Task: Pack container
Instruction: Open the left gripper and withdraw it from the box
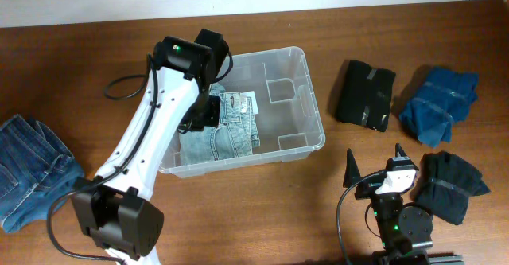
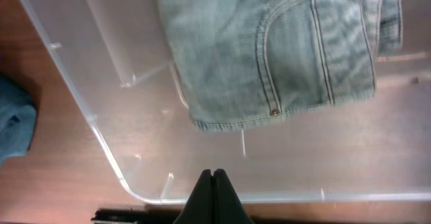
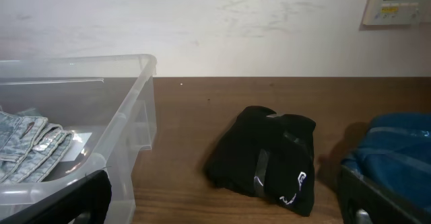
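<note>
The clear plastic container (image 1: 312,98) stands at mid-table, with folded light-blue jeans (image 1: 227,131) lying in its left half. The jeans also show in the left wrist view (image 2: 283,49) and the right wrist view (image 3: 27,146). My left gripper (image 2: 214,183) is shut and empty, hovering above the container's left part (image 2: 101,143), apart from the jeans. My right gripper (image 1: 374,165) is open and empty, resting near the table's front right. It faces a folded black garment (image 3: 269,160) and the container's right wall (image 3: 131,109).
Folded black garment (image 1: 364,95) lies right of the container, a blue garment (image 1: 437,103) beyond it, another black garment (image 1: 453,185) at the front right. Dark-blue jeans (image 1: 28,165) lie at the left edge. A black cable (image 1: 119,86) loops left of the container.
</note>
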Robot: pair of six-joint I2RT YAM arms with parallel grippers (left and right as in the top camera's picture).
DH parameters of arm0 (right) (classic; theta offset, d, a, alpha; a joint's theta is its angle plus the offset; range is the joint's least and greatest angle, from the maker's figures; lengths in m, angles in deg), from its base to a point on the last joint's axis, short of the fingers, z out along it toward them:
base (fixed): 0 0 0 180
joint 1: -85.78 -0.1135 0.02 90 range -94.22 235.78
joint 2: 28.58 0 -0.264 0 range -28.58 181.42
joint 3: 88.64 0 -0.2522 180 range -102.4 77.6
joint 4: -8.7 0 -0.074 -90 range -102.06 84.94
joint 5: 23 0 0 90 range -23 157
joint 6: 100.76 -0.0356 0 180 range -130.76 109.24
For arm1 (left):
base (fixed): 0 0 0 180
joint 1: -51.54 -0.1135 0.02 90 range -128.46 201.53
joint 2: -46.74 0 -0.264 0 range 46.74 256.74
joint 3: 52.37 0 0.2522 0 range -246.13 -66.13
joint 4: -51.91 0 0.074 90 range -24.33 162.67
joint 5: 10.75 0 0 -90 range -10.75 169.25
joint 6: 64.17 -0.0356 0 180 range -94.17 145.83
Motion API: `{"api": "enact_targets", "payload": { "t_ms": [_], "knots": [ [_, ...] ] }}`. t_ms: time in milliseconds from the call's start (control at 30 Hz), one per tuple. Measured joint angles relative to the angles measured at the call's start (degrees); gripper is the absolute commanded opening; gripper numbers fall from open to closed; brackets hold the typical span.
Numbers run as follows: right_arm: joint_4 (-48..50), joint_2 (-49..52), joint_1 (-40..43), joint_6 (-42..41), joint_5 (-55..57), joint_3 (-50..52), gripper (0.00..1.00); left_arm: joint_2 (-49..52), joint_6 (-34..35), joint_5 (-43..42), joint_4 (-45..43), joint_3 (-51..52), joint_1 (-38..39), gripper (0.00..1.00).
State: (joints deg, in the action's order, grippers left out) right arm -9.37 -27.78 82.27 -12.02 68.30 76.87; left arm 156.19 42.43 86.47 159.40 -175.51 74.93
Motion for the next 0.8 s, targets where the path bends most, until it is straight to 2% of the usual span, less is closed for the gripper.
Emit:
{"api": "enact_targets", "payload": {
  "t_ms": [233, 400, 433, 533, 567, 667, 800],
  "knots": [
    [0.0, 0.0, 0.0, 0.0, 0.0, 0.0, 0.98, -1.9, -3.4, -4.3, 2.8, 0.0, 0.0, 0.01],
    [0.0, 0.0, 0.0, 0.0, 0.0, 0.0, 0.98, -9.6, -3.5, -5.2, 2.5, 1.7, 0.0, 0.01],
    [0.0, 0.0, 0.0, 0.0, 0.0, 0.0, 0.98, -12.2, -3.1, -5.3, 0.1, 3.2, 0.0, 0.01],
    [0.0, 0.0, 0.0, -0.1, 0.0, 0.0, 0.98, -23.7, -0.3, -5.4, -5.6, 11.7, 0.0, 0.01],
    [0.0, 0.0, 0.0, 0.0, 0.0, 0.0, 0.98, -28.0, 1.0, -5.4, -10.4, 15.9, 0.0, 0.01],
    [0.0, 0.0, 0.0, 0.0, 0.0, 0.0, 0.98, -38.7, 3.6, -5.4, -17.0, 28.1, 0.0, 0.00],
    [0.0, 0.0, 0.0, -0.1, 0.0, 0.0, 0.99, -43.6, 6.0, -5.6, -22.4, 40.2, 0.0, 0.01]
  ]
}}
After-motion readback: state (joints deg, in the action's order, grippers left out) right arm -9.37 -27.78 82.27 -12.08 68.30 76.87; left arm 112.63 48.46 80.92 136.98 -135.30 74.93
